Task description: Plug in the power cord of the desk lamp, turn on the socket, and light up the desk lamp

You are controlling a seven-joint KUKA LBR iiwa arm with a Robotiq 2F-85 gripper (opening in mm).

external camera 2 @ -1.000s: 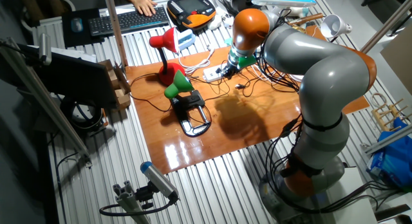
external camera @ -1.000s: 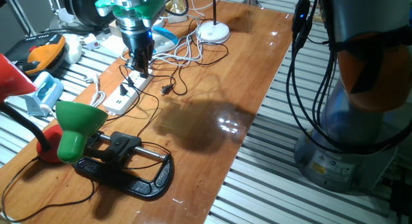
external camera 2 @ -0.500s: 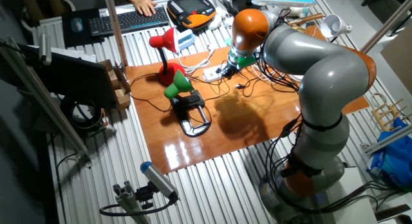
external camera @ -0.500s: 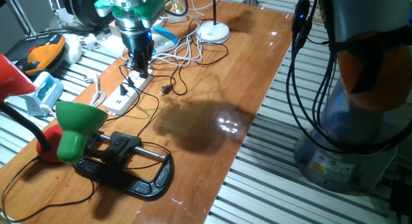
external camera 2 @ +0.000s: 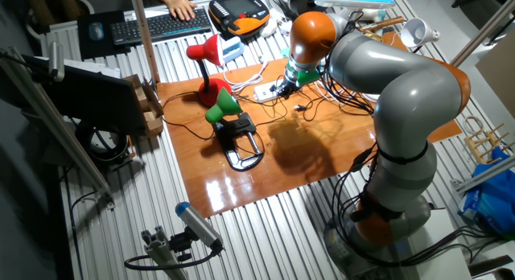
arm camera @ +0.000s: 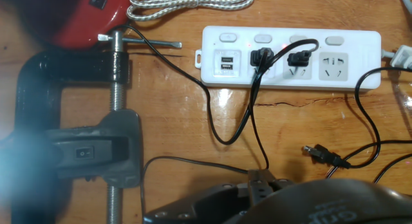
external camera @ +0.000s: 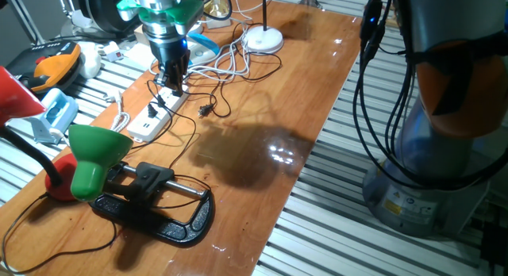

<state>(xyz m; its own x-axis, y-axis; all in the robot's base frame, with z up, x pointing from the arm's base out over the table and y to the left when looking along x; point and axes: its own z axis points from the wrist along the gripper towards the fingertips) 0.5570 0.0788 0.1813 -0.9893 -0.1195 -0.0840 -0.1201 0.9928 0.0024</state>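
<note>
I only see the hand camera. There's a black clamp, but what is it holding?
Observer: A lamp with a green shade sits in the clamp.
Operator: Where is the robot's hand?
Observer: The gripper is well above the table, beside the middle of the socket. It is not touching it.
Operator: Any other lamps?
Observer: A white round base with a thin stem stands farther along the table.

Robotics lab or workshop bench. Wooden tabletop (external camera: 262, 109) laid over a ribbed aluminium-profile frame (external camera: 381, 244). Large grey-and-orange robot arm (external camera 2: 402, 111) on the aluminium frame. Black C-clamp (external camera: 159, 208) lying on the table holds a green lamp (external camera: 95, 153). Off the edge: an orange-and-black handheld controller (external camera 2: 239, 12), a keyboard (external camera 2: 161, 26) with someone's hand (external camera 2: 175, 2) on it, loose cables everywhere.
</note>
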